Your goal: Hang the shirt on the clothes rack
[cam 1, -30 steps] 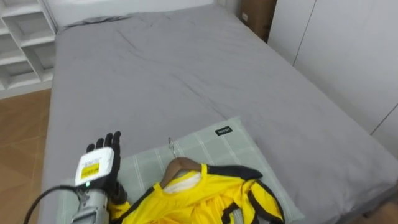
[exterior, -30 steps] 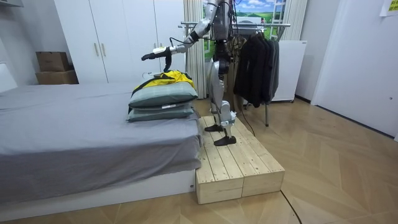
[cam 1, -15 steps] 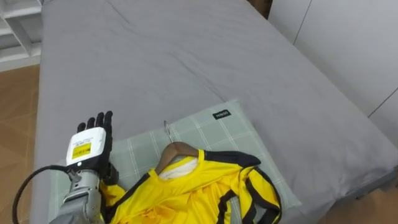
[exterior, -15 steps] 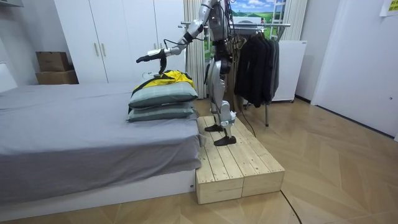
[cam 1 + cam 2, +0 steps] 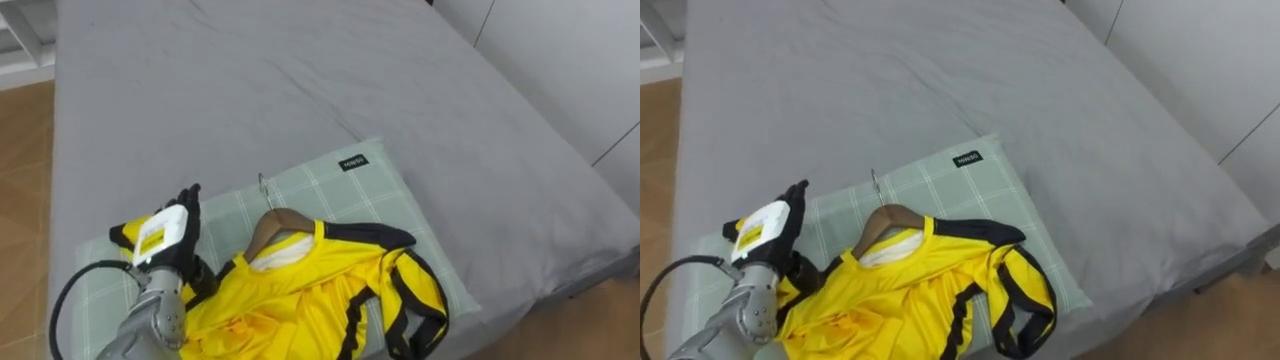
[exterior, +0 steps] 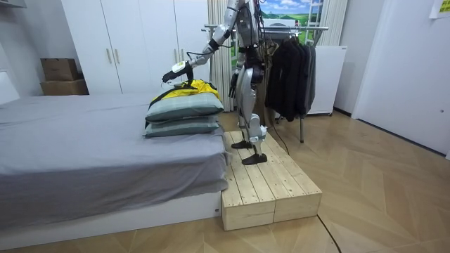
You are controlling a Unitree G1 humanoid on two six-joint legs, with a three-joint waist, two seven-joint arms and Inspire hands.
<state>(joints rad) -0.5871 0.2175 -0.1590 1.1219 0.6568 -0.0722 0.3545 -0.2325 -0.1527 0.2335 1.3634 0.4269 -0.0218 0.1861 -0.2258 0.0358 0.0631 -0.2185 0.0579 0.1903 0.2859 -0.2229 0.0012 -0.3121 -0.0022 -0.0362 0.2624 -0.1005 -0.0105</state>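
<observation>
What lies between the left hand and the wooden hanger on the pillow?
In the left eye view, bare checked pillow and part of the yellow shirt lie between the left hand and the hanger.

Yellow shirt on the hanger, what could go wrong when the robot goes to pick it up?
The open left hand hangs over the pillow, left of the hanger; closing there could catch only cloth and pull the shirt off it. Little of the hanger's wood is bare, so a grip may slip. The shirt reaches the pillow's near edge and could be dragged off.

One yellow shirt (image 5: 300, 310), one wooden hanger (image 5: 272, 222), one bed (image 5: 250, 90).
</observation>
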